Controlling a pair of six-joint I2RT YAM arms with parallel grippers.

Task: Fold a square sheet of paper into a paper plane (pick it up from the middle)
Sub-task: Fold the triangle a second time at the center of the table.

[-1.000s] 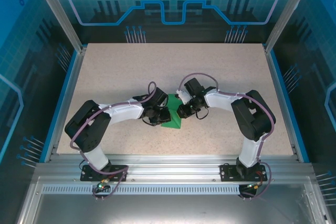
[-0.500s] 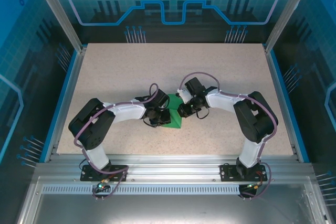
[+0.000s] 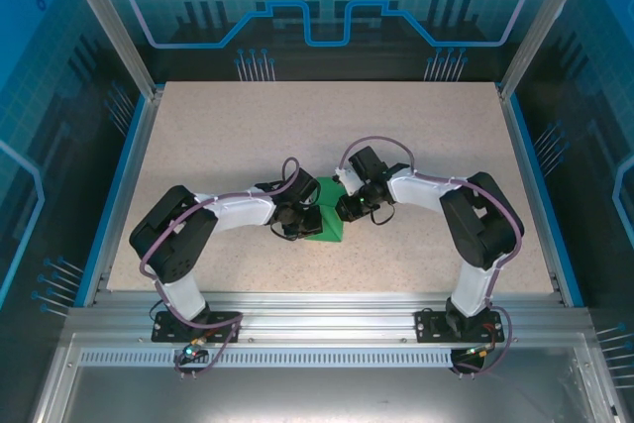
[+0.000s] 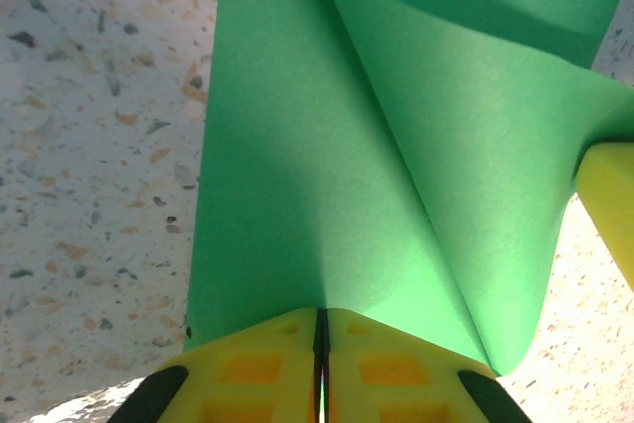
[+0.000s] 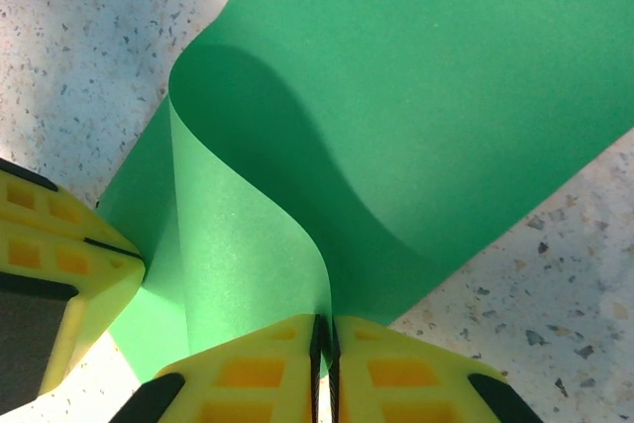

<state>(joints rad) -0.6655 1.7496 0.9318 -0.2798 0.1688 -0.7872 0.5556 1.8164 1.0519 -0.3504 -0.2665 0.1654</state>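
Left arm (image 3: 233,210) edged inward; left fingers (image 4: 248,366) and right fingers (image 5: 260,369) both clenched at green paper (image 3: 325,233), the right ones holding up its curled flap.

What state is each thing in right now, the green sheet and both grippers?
square sheet of paper: pinched from two sides, partly curled up off the table in a soft bend, not yet pressed flat.
left gripper: shut on the paper's edge.
right gripper: shut on the raised, curled part of the paper.

Left hand (image 4: 319,334), right hand (image 5: 325,336), both tightly closed
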